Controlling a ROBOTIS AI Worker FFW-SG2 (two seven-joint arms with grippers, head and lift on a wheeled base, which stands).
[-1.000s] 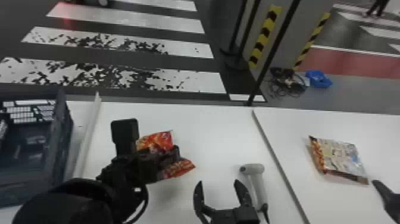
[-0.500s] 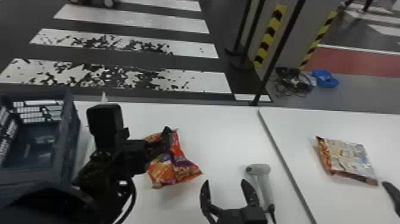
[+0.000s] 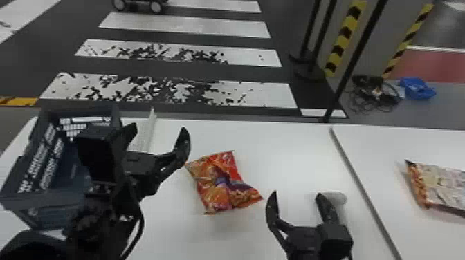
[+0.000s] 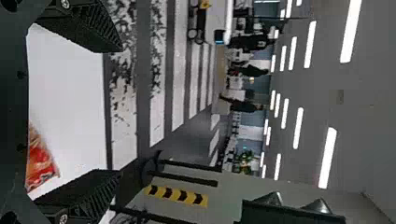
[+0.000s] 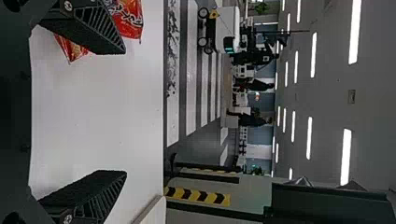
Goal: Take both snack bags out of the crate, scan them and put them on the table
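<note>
A crate [image 3: 45, 200] sits at left on the surface [image 3: 276, 155], with one snack bag [image 3: 225, 188] to its right and a handheld scanner [image 3: 338, 198] farther right (just short of the seam). Another snack bag [image 3: 441, 186] lies across the seam on the adjoining surface [image 3: 425, 143]; a crosswalk [image 3: 263, 93] stretches behind.

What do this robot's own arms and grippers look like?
The left gripper and right gripper are black, each with a boxy housing and two tapering fingers with slatted sides and a pale round fastener near the base. The left arm is black too, with a looping black cable.
</note>
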